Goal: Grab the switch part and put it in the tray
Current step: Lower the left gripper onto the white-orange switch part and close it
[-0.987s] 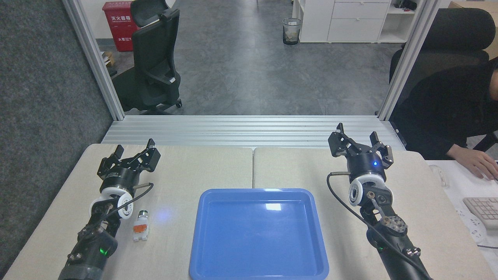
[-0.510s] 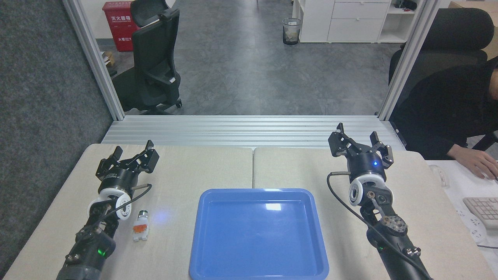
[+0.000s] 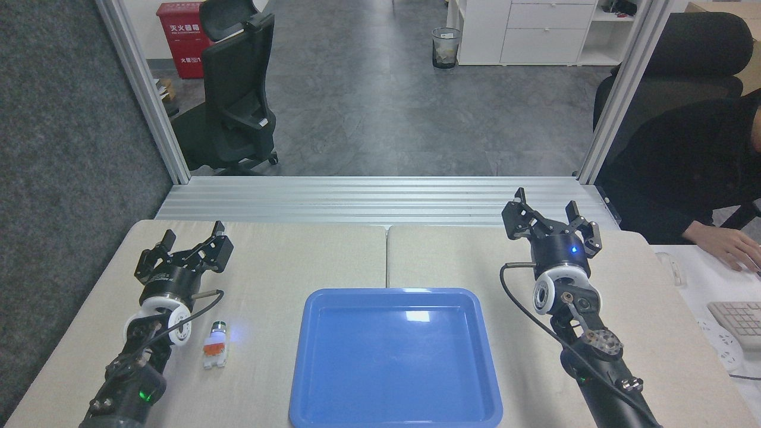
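The switch part (image 3: 215, 345), a small white block with an orange middle and a green-and-silver button end, lies on the left table half, its button end pointing away from me. My left gripper (image 3: 191, 238) stands open farther back on the table, well beyond the part, with nothing between its fingers. The part rests just right of that arm's white wrist joint. The blue tray (image 3: 315, 380) sits empty at the front centre. My right gripper (image 3: 547, 205) is open over the right table half, near the far edge, holding nothing.
A seam (image 3: 386, 255) splits the beige tabletop in two. A person in black sits at the right, a hand (image 3: 728, 246) on a white desk with a keyboard (image 3: 740, 321). A black office chair (image 3: 235, 101) stands on the floor beyond the aluminium rail.
My left arm has drawn back toward me and slightly left, so its gripper sits lower in view. The switch part, tray and right arm have not moved.
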